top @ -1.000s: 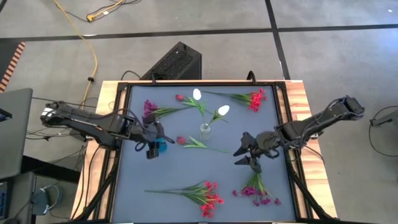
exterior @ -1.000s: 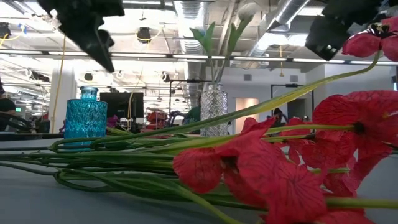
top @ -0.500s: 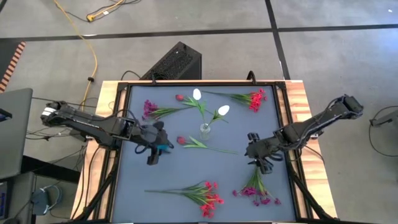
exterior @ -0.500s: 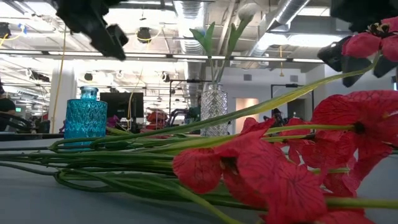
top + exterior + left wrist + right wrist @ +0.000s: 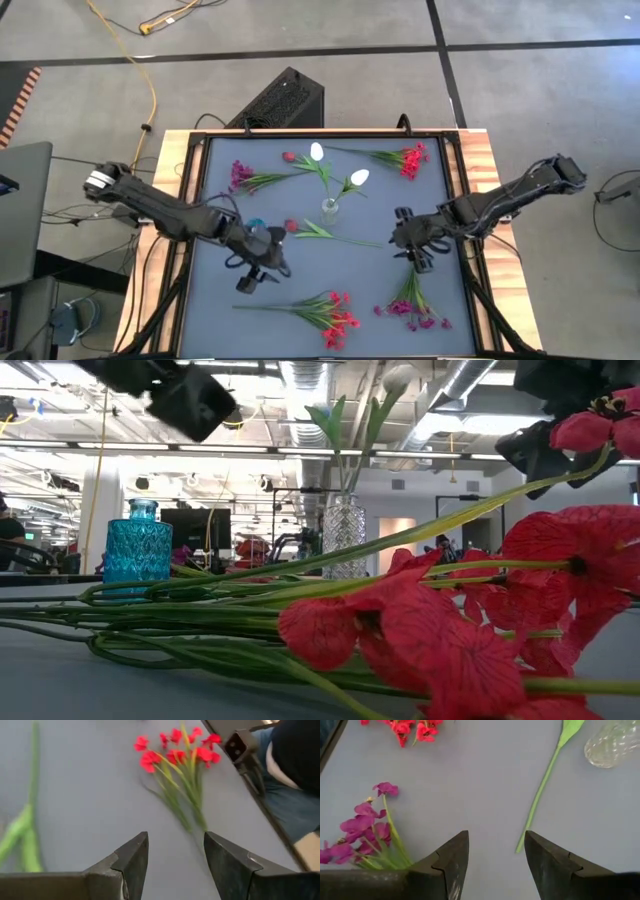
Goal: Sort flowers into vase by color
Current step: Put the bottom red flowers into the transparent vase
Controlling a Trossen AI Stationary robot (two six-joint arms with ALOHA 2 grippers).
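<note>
Above the grey table (image 5: 215, 310), the left gripper (image 5: 262, 272) hovers with fingers spread and empty, near the red flower sprig (image 5: 325, 312) lying by the front edge. Right gripper (image 5: 408, 243), likewise parted and empty, hangs just above the magenta sprig (image 5: 415, 308). White buds (image 5: 338, 167) stand in the clear vase (image 5: 329, 210); a tulip (image 5: 310, 229) lies beside it. No legible writing appears.
</note>
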